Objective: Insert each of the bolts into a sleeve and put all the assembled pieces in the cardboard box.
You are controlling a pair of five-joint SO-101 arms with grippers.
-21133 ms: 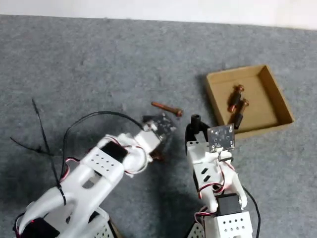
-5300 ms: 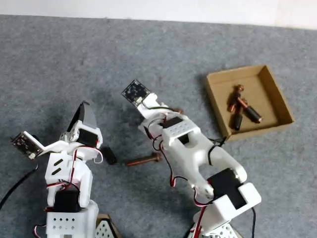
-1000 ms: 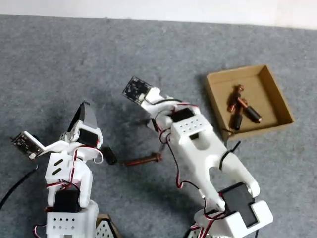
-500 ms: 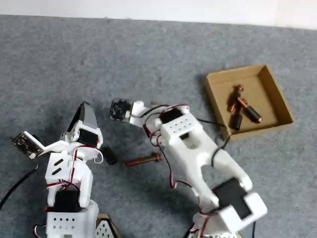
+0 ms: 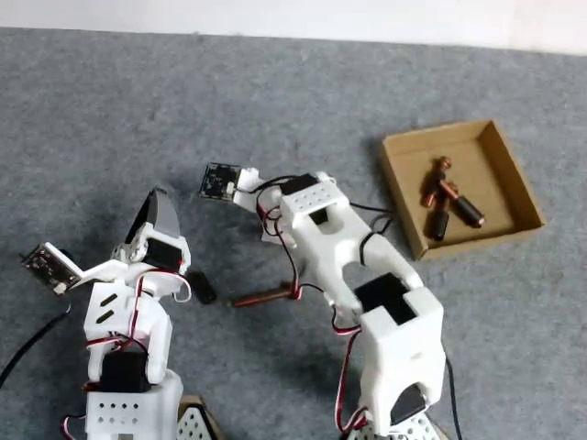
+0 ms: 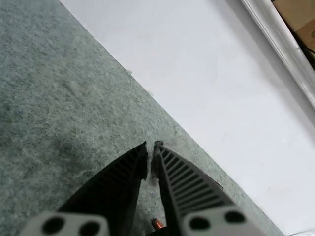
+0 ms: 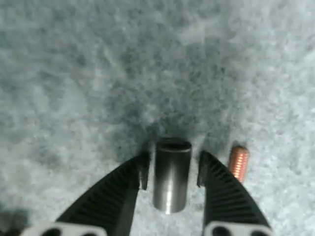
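A black sleeve (image 7: 172,182) lies on the grey carpet between the fingers of my open right gripper (image 7: 172,161), which straddle it without closing. A copper bolt end (image 7: 238,163) lies just beside one finger. In the high view my right arm (image 5: 312,213) stretches over the middle of the carpet and hides its own fingers. Another black sleeve (image 5: 203,288) and a copper bolt (image 5: 264,296) lie between the arms. The cardboard box (image 5: 500,151) at the right holds several assembled pieces (image 5: 447,195). My left gripper (image 5: 158,205) is raised and shut on nothing.
The left gripper (image 6: 150,147) points about level, out over the carpet towards the back. Red and black cables (image 5: 292,266) hang along the right arm. Open carpet lies at the far left and back.
The right arm's wrist has swung left and lowered, and its base has turned. The left arm has risen and shifted sideways; the loose sleeve, bolt and box have not moved.
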